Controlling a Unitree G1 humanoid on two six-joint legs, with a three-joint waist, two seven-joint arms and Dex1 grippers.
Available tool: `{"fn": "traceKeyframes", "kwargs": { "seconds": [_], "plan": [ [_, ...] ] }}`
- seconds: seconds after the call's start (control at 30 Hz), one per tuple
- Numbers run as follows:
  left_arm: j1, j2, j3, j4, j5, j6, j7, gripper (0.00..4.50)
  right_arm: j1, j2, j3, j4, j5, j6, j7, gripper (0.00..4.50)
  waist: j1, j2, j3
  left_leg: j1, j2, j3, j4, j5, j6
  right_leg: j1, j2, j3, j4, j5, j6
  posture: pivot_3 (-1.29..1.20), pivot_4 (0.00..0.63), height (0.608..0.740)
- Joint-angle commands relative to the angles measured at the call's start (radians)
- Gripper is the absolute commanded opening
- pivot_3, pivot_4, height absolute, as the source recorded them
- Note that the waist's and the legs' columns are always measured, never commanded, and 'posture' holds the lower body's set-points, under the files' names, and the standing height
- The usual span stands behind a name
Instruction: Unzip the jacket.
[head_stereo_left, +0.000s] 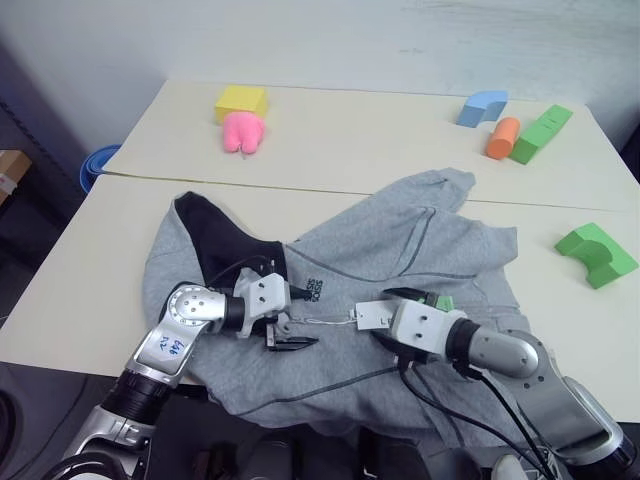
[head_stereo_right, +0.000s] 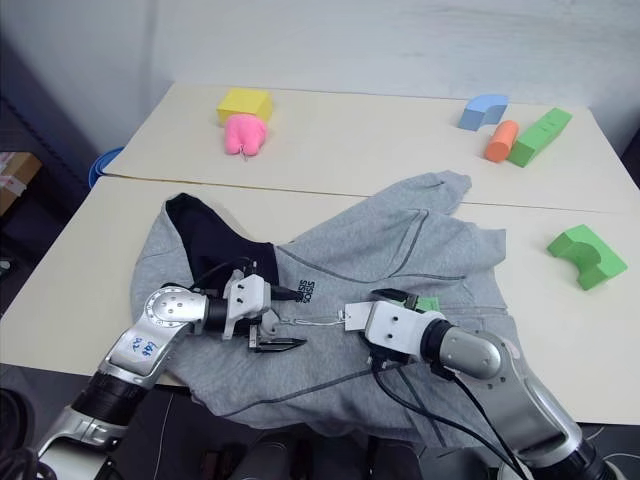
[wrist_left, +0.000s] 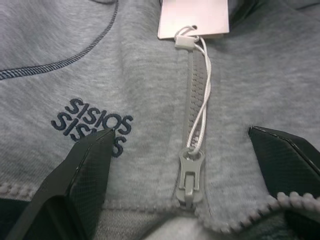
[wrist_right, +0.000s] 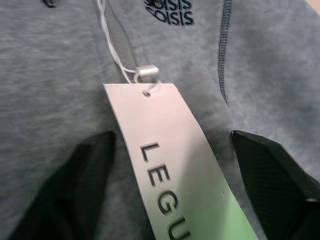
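The light grey jacket (head_stereo_left: 420, 250) lies spread on the near table, its dark navy inner collar (head_stereo_left: 215, 235) toward the left. Its zip is closed up to the collar, with the grey zip pull (wrist_left: 191, 172) by the dark chest logo (wrist_left: 92, 120). A thin cord runs from the pull to a white-and-green hang tag (wrist_right: 170, 170). My left gripper (head_stereo_left: 290, 320) hovers open, its fingers on either side of the zip pull. My right gripper (head_stereo_left: 378, 320) faces it from the right, open, with the hang tag lying between its fingers (wrist_right: 75, 185).
On the far table sit a yellow block (head_stereo_left: 241, 100), a pink toy (head_stereo_left: 242, 132), a blue arch block (head_stereo_left: 483, 107), an orange cylinder (head_stereo_left: 503, 137) and a green block (head_stereo_left: 541, 133). A green arch block (head_stereo_left: 595, 254) lies right of the jacket. A blue bin (head_stereo_left: 97, 165) stands on the floor at left.
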Motion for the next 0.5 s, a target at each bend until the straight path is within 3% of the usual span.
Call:
{"fn": "traceKeyframes", "kwargs": {
  "seconds": [0.03, 0.27, 0.5],
  "plan": [
    [0.018, -0.002, -0.03, 0.022, 0.05, 0.017, 0.025, 4.5, 0.004, 0.02, -0.006, 0.041, -0.079, -0.075, -0.066, 2.54, 0.0, 0.0, 0.0, 0.0, 0.0, 0.0, 0.0, 0.0, 0.0, 0.0, 0.0, 0.0, 0.0, 0.0, 0.0, 0.0, 0.15, 0.74],
    [0.033, 0.009, -0.042, 0.034, 0.073, 0.021, 0.032, 4.5, 0.025, 0.099, -0.105, 0.033, -0.019, -0.093, -0.097, 0.12, 0.0, 0.0, -0.001, 0.001, 0.0, -0.001, 0.0, 0.0, 0.0, 0.001, 0.0, 0.0, 0.0, 0.0, 0.0, 0.0, 0.15, 0.74],
    [0.04, -0.001, -0.057, 0.055, 0.097, 0.037, 0.066, 4.5, 0.034, 0.058, -0.235, 0.07, -0.11, -0.232, -0.182, 0.05, 0.001, 0.0, -0.002, 0.001, -0.001, -0.002, 0.0, 0.0, 0.0, 0.002, -0.001, 0.001, 0.0, 0.0, 0.0, 0.0, 0.15, 0.74]
  ]
}}
